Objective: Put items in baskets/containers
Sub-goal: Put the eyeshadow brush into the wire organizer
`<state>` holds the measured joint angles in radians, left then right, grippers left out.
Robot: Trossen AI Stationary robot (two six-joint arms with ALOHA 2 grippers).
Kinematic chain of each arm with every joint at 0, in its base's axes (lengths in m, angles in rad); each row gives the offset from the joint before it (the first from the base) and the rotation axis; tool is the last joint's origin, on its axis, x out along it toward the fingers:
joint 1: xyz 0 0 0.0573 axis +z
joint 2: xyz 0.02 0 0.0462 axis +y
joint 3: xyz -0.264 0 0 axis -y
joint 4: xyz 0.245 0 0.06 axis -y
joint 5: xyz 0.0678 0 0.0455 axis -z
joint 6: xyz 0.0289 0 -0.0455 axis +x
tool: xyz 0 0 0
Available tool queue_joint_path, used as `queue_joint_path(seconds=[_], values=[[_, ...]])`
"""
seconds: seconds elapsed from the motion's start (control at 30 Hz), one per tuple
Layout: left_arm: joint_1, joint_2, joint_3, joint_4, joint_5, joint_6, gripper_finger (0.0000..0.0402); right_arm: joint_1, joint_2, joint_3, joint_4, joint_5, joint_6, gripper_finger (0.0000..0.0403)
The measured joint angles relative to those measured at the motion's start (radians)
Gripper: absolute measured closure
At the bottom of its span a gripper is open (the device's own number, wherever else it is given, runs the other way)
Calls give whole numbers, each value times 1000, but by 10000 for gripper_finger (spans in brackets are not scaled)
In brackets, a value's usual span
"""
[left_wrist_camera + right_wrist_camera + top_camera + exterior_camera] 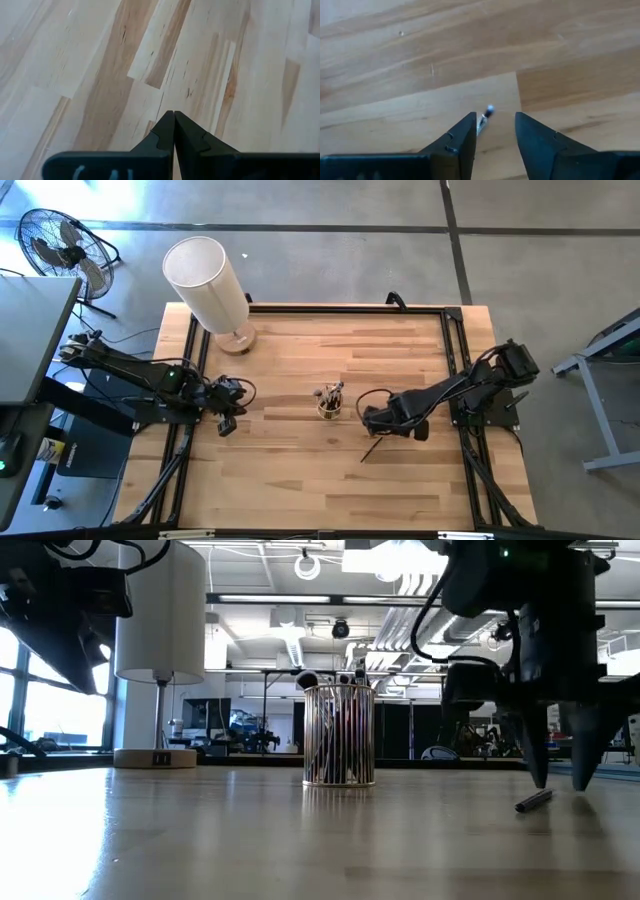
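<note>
A small metal wire cup [330,402] [340,735] stands upright at the table's middle, with several thin dark brushes standing in it. One more dark brush [374,448] [533,801] lies flat on the wood to its right. My right gripper [375,430] [562,780] [495,117] is open and points down just above that brush. The brush's pale tip [489,109] shows between the fingers, and the rest is hidden behind one finger. My left gripper [227,425] [174,114] is shut and hovers over bare wood left of the cup.
A big white cylinder lamp [205,275] [160,615] stands on a round base at the far left of the table. A black frame [450,340] runs along the table's edges. Bare wood lies between the cup and each gripper.
</note>
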<state>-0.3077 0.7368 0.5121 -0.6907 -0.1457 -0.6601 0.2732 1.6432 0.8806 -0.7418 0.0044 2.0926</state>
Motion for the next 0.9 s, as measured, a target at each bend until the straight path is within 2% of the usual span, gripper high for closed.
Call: queue_joint_path(seconds=[0.13, 0.3, 0.5, 0.8, 0.9], values=[[0, 0, 0, -2, 0, 5, 401, -20, -4, -49, 93, -8, 3, 287], [0, 0, 0, -27, 0, 5, 401, -43, -6, -69, 98, -28, -10, 316], [0, 0, 0, -42, -3, 5, 401, -43, -4, -70, 97, -15, -91, 391], [0, 0, 0, -43, -4, 28, 401, -41, -2, -57, 101, 33, -227, 401], [0, 0, 0, -42, -5, 28, 401, -29, 2, -36, 76, 100, -277, 402]])
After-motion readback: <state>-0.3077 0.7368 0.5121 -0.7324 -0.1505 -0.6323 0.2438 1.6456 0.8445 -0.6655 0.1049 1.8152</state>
